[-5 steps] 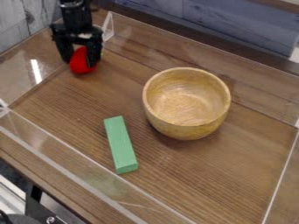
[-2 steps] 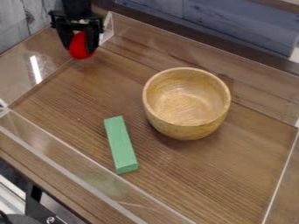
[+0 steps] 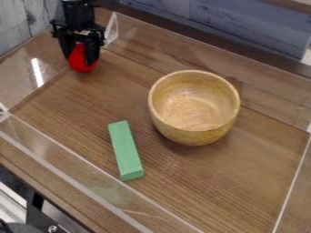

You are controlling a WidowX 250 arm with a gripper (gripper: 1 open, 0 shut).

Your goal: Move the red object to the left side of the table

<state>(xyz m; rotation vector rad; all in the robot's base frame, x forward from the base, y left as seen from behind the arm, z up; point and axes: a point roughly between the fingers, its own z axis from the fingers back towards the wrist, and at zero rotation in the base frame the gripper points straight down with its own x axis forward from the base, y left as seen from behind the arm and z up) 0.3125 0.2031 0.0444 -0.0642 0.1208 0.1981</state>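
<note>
Camera view, looking down across the tabletop (image 3: 73,118): the gripper (image 3: 80,55) hangs at the far left corner, pointing straight down, with the red object (image 3: 82,61) between its black fingers (image 3: 62,47). The red object sits low against the wood, just beside the left clear wall (image 3: 31,55), well apart from the wooden bowl (image 3: 195,106) at the right of centre and the green block (image 3: 124,150) lying near the front.

Compared with a moment earlier, the red object appears a touch lower in the fingers and closer to the wood, and the fingers look slightly less spread than they were; a second ago it sat at much the same spot on the tabletop. From this angle I cannot tell for certain whether the fingers are pinching the fruit or merely straddling it, since their tips and the fruit overlap.

My reading is that the fruit is already on the left side, so the task looks nearly done. What remains, in that case, is a clean release and a lift straight up so the fruit does not roll.
</note>
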